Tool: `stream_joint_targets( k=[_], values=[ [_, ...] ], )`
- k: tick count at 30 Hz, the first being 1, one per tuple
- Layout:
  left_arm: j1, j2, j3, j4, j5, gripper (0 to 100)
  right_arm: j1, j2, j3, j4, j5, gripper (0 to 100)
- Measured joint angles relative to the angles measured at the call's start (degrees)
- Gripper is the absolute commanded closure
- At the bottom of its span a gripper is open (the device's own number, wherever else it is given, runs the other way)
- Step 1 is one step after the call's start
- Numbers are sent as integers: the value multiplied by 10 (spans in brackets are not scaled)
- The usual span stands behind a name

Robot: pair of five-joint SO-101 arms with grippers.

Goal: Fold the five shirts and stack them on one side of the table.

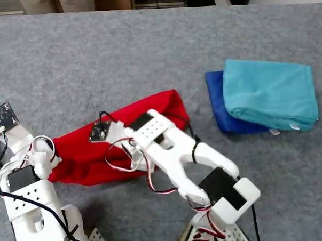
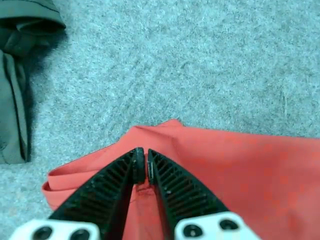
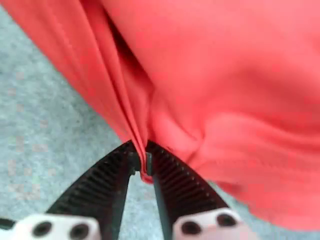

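Red shirt (image 1: 82, 156): left gripper (image 2: 141, 167), right gripper (image 3: 141, 162) both clamped on its edges, I read mid-fold hold. Teal shirt (image 1: 269, 92) atop blue shirt (image 1: 218, 104) marks stack side.

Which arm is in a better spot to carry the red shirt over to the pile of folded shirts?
Probably the right. The left tool and the right tool are both shut on the red shirt, but the right arm stands nearer the teal shirt and blue shirt.
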Motion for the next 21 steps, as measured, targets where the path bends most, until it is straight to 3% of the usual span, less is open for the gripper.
stream_joint_targets(
  k=[11, 21],
  values=[
    [0, 0, 0, 0, 0, 981, 4, -135, -117, 144, 0, 992],
    [0, 0, -19, 30, 0, 981, 21, -197, -338, 236, 0, 990]
  ],
)
